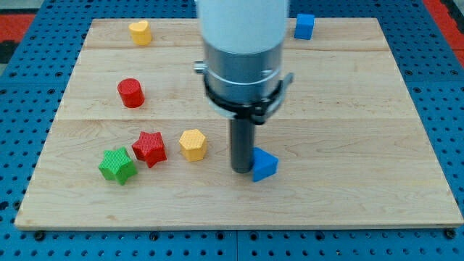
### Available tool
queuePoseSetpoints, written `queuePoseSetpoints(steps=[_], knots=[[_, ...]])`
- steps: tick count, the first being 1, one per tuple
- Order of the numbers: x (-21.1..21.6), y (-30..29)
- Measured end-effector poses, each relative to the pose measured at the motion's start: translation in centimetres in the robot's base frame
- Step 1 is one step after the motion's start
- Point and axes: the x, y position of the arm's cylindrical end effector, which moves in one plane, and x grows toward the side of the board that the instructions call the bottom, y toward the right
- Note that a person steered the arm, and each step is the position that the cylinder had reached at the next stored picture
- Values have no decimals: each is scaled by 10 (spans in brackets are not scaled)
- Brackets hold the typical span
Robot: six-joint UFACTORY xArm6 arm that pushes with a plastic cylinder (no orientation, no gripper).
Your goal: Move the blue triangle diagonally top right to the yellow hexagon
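The blue triangle (264, 164) lies on the wooden board (348, 109), right of centre near the view's bottom. The yellow hexagon (193, 144) sits to its left and slightly higher. My tip (241, 170) stands on the board between them, touching or almost touching the triangle's left side. The arm's white and grey body hangs above the rod and hides part of the board's upper middle.
A red star (150, 148) and a green star (117, 165) lie left of the hexagon. A red cylinder (131, 93) is at the left, a yellow heart-like block (141, 32) at the top left, and a blue cube (304, 27) at the top right.
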Motion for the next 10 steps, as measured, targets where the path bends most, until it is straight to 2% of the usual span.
queuePoseSetpoints(steps=[1,2,3,5,7,9,10], knots=[[0,-12],[5,-58],[32,-70],[23,-1],[23,21],[-50,78],[-62,94]])
